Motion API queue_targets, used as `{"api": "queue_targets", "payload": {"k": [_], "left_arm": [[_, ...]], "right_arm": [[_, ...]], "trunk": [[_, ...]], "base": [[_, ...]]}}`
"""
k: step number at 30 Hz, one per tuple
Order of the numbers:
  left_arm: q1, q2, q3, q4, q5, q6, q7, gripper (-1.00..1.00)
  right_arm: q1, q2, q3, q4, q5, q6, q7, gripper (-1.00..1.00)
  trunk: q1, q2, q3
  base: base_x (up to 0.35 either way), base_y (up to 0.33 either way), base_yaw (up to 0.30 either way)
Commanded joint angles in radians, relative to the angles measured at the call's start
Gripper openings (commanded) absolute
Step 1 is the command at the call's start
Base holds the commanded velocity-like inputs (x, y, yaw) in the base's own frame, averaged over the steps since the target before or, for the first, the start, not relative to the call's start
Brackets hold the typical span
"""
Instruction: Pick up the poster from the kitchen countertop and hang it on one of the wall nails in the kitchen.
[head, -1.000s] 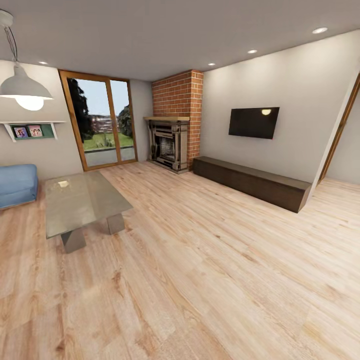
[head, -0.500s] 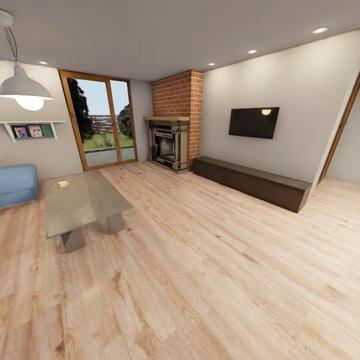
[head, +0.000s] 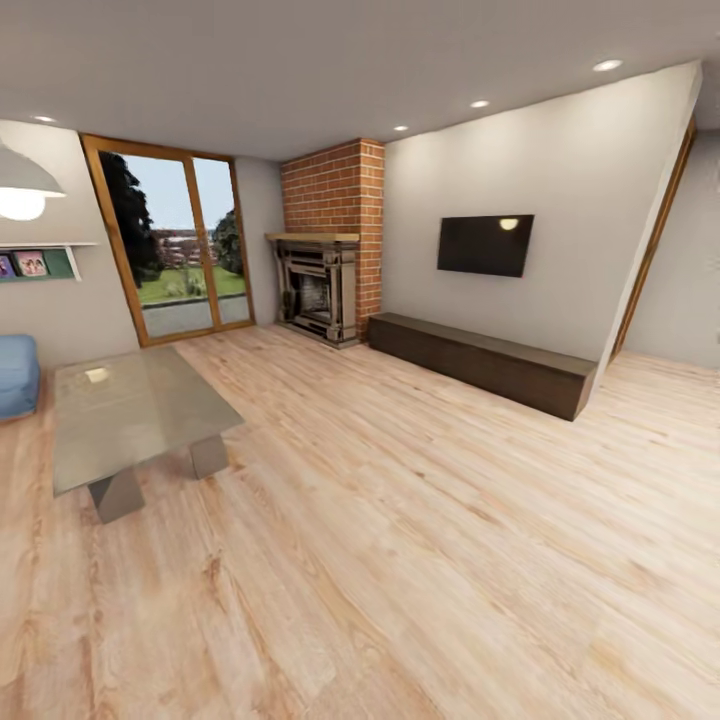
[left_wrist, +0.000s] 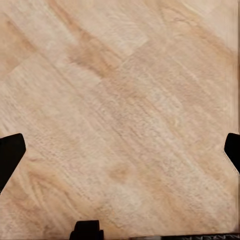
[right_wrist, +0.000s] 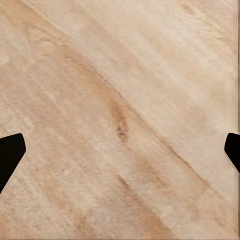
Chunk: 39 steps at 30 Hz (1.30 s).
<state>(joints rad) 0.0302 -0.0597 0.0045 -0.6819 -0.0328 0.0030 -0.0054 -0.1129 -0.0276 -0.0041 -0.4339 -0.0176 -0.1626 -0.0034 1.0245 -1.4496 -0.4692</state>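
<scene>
The poster, the kitchen countertop and the wall nails are out of view; I am looking into a living room. In the left wrist view my left gripper (left_wrist: 120, 155) is open, its dark fingertips (left_wrist: 10, 152) far apart over bare wooden floor, holding nothing. In the right wrist view my right gripper (right_wrist: 120, 155) is open too, with fingertips (right_wrist: 10, 150) spread wide above the floorboards and nothing between them.
A glass coffee table (head: 130, 410) stands at the left, beside a blue sofa (head: 15, 375). A brick fireplace (head: 320, 285), a wall TV (head: 485, 245) and a long low dark cabinet (head: 480, 362) line the far side. A doorway (head: 650, 260) opens at the right. Wooden floor (head: 420, 540) spreads ahead.
The whole head view has shifted left, so the camera has turned to the right. Nothing in the room has moved.
</scene>
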Motion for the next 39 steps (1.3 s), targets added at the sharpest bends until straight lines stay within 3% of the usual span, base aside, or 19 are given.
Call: {"api": "queue_targets", "payload": {"k": [1, 15, 27, 39], "left_arm": [[0.000, 0.000, 0.000, 0.000, -0.004, 0.000, -0.001, 1.00], [0.000, 0.000, 0.003, 0.005, -0.004, -0.003, 0.001, 1.00], [0.000, 0.000, 0.003, 0.005, -0.003, -0.004, 0.001, 1.00], [0.000, 0.000, 0.006, 0.005, -0.003, -0.006, 0.001, 1.00]], "right_arm": [[-0.001, 0.000, 0.000, 0.001, -0.002, -0.003, -0.001, 1.00], [0.002, 0.000, 0.000, 0.016, -0.003, -0.002, 0.001, 1.00], [0.001, 0.000, 0.000, 0.017, -0.004, -0.001, 0.002, 1.00], [0.002, 0.000, -0.001, 0.018, -0.004, -0.001, 0.002, 1.00]], "trunk": [[0.001, 0.000, -0.001], [0.001, 0.000, -0.001], [0.001, 0.000, -0.001], [0.001, 0.000, -0.001]], "base": [[0.291, -0.065, -0.116], [0.323, -0.018, -0.037], [0.301, -0.118, -0.273], [0.058, -0.042, -0.300]]}}
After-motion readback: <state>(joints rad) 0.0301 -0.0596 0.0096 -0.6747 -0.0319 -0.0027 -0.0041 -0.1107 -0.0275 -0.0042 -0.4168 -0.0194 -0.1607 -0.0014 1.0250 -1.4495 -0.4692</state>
